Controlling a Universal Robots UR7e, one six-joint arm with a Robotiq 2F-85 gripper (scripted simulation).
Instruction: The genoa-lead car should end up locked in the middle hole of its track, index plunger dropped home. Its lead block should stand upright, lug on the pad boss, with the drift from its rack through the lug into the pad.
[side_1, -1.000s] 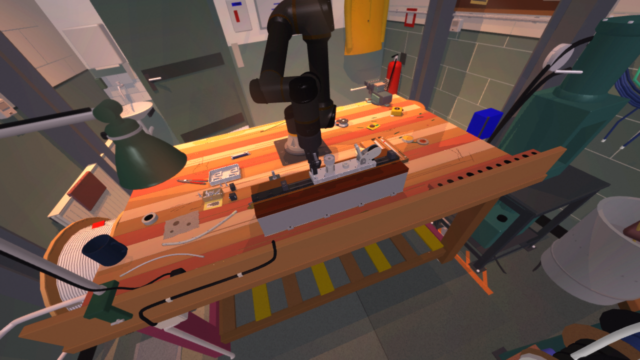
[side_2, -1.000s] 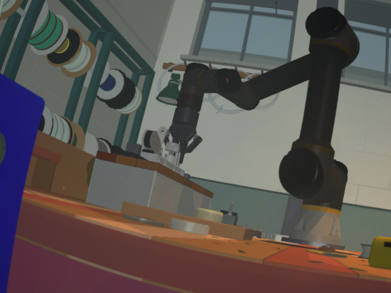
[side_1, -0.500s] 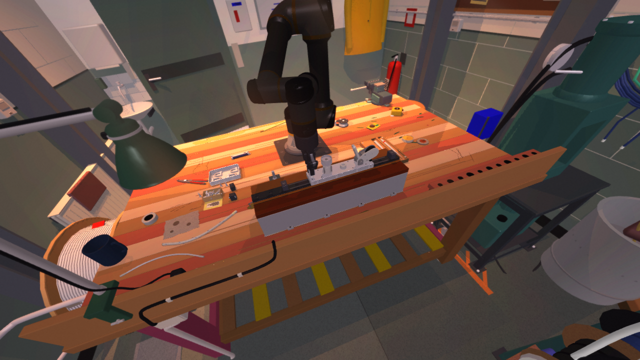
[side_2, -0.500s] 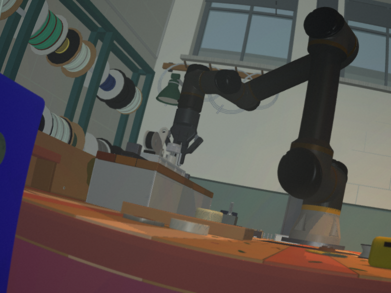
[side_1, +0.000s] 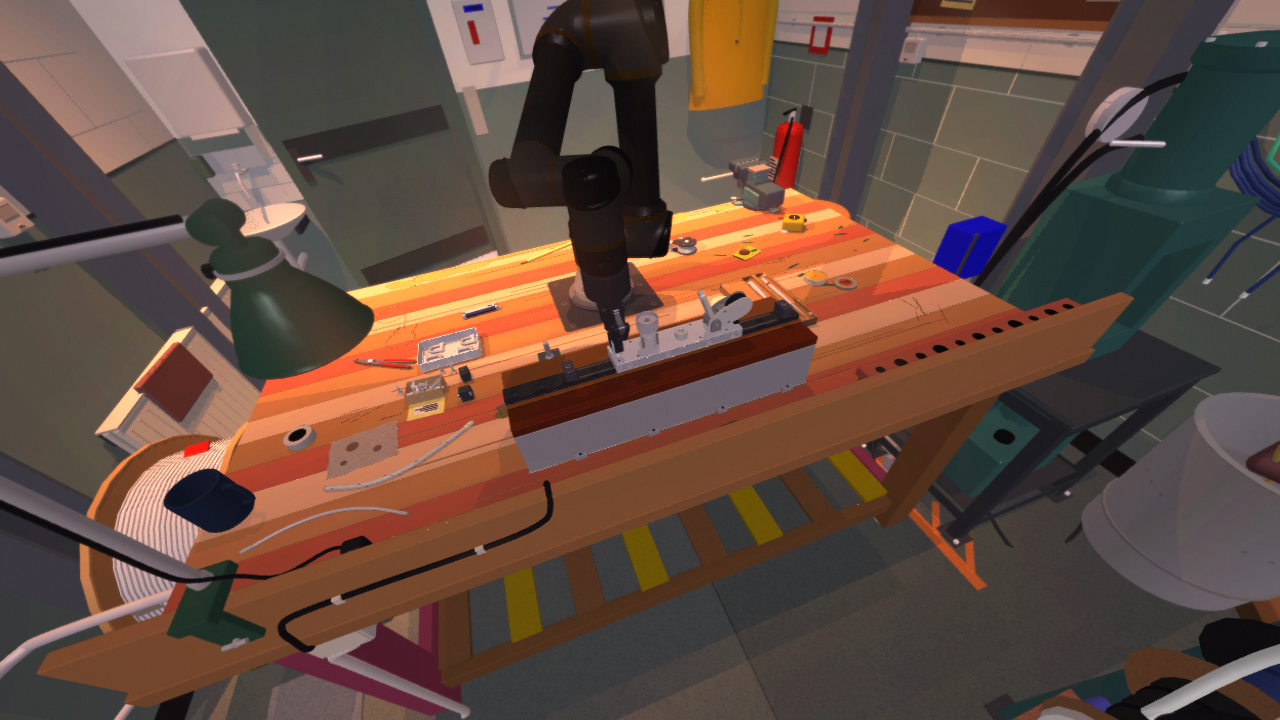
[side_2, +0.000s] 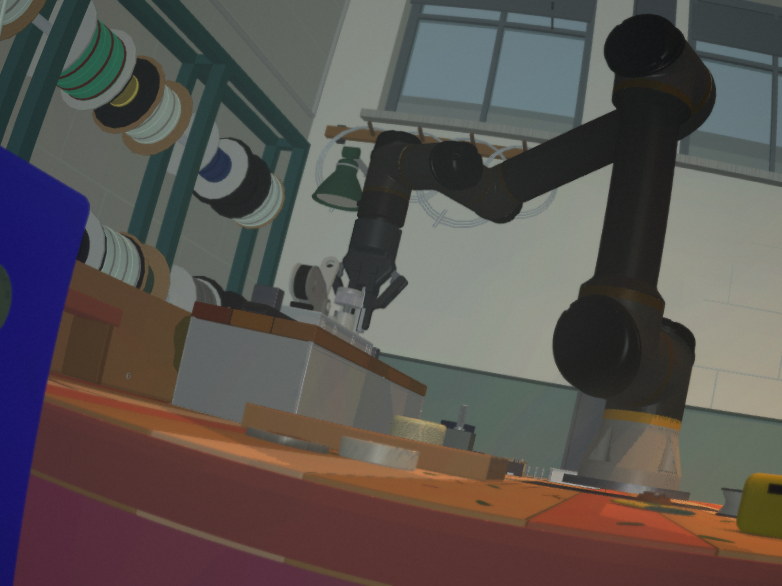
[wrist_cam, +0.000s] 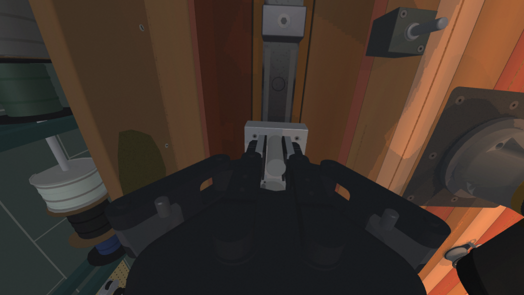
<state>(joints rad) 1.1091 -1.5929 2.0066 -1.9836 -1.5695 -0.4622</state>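
My gripper (side_1: 617, 343) (wrist_cam: 273, 161) (side_2: 358, 302) is at the left end of the grey genoa-lead car (side_1: 676, 346), which sits on the dark track (side_1: 555, 374) atop the wood-capped block. A grey handle bar (wrist_cam: 275, 161) on the car's end lies between my fingers. The index plunger knob (side_1: 646, 324) stands on the car just right of my fingers. The lead block (side_1: 723, 311) lies tilted at the car's right end. Ahead along the track I see a hole (wrist_cam: 278, 84) and an end stop (wrist_cam: 284, 22). The drift (wrist_cam: 427, 26) pokes from its dark rack block behind the track. My gripper is closed on the car's handle bar.
The grey fixture block (side_1: 662, 407) fills the bench's middle. My arm's base plate (side_1: 600, 304) is right behind it. A green lamp (side_1: 286, 295) hangs over the bench's left. Small parts trays (side_1: 448, 351) and a cord (side_1: 403, 461) lie left of the fixture.
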